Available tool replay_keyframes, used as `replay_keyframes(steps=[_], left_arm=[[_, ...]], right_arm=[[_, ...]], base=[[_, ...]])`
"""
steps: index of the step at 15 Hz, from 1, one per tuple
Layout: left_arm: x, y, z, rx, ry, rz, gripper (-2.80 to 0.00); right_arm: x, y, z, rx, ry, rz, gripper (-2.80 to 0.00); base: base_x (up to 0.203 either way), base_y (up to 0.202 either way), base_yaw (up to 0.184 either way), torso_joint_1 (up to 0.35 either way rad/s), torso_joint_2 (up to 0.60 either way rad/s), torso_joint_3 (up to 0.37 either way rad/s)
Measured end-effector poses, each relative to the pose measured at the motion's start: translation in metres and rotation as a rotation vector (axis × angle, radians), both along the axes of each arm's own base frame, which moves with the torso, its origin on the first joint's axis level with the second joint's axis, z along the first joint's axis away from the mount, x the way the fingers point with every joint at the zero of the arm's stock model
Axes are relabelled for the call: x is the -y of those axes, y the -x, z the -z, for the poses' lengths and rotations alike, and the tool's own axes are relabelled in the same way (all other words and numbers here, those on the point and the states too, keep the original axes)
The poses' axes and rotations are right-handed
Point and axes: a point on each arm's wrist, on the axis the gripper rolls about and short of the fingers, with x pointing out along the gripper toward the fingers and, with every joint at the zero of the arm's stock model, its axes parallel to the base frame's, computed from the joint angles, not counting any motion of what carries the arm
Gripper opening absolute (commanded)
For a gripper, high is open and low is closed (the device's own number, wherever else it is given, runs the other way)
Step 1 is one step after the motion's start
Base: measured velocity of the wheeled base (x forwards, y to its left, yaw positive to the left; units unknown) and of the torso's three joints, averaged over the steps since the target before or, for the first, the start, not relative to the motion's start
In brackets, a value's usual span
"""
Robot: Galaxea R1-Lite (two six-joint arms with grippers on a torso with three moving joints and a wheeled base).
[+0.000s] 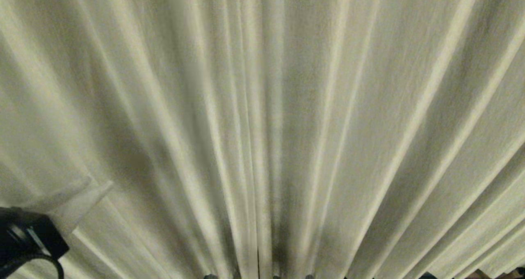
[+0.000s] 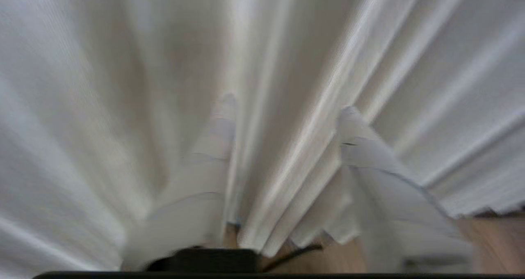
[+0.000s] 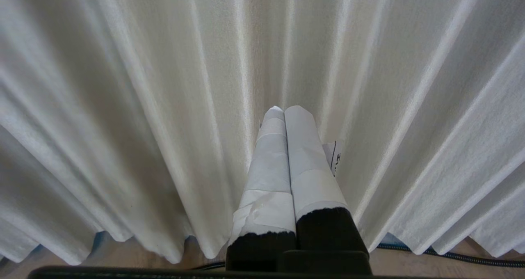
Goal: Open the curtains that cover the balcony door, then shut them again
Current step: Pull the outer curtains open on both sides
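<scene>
- The curtains (image 1: 287,119) hang drawn across everything ahead of me in the head view, cream pleated folds running from top to bottom with no gap between the panels.
- My left gripper (image 2: 287,147) is up against the fabric at the lower left of the head view. Its two white-wrapped fingers (image 2: 215,147) stand apart, a pleat of curtain lying between them. Whether the fingers press that fold I cannot tell; the left wrist view is blurred.
- My right gripper (image 3: 285,119) points at the curtains, its taped fingers pressed together with nothing between them. The tips sit just before the folds.
- The curtain hems hang just above a wooden floor (image 3: 131,252); a dark braided cable (image 3: 451,257) lies along it under the hem.
</scene>
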Motion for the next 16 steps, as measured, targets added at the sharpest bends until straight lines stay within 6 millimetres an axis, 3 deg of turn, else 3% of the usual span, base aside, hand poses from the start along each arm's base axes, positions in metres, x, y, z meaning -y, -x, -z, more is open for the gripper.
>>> replay_keyframes(steps=[9, 16], left_arm=[[-0.008, 0.05, 0.041, 0.024, 0.007, 0.018, -2.8], [-0.016, 0.094, 0.088, 0.014, -0.028, -0.15, -2.8]], right_arm=[[0.0, 0.0, 0.0, 0.0, 0.0, 0.0, -2.8], [0.0, 0.0, 0.0, 0.0, 0.0, 0.0, -2.8]], base=[[0.0, 0.0, 0.0, 0.0, 0.0, 0.0], [0.0, 0.0, 0.0, 0.0, 0.0, 0.0]])
